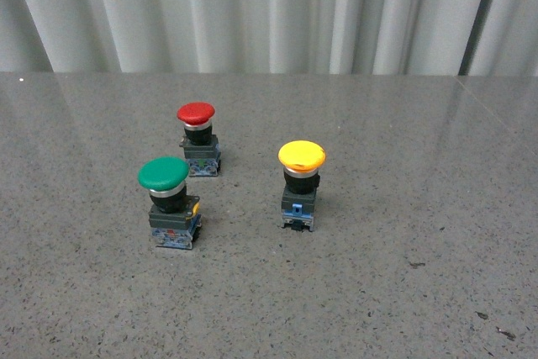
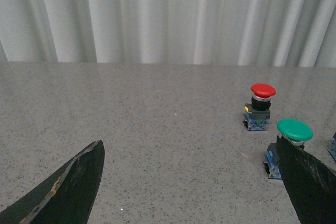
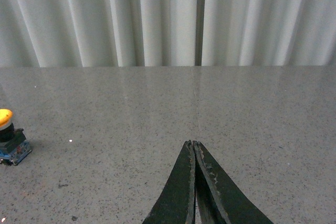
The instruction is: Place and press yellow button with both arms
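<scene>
Seeing yellow button (image 1: 301, 184) standing upright, cap up, right of green button (image 1: 169, 202). Left tool (image 2: 184, 192) spread wide, right tool (image 3: 195, 182) pressed together; I'm judging right arm nearer.

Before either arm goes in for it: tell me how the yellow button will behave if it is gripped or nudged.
The yellow button stands upright on a narrow blue-grey base with a wider cap above, so a sideways nudge high up would probably tip it. It looks like rigid plastic and metal, so it should not flex. The smooth domed cap may slip between fingers; the squarer body looks the safer grip.
</scene>
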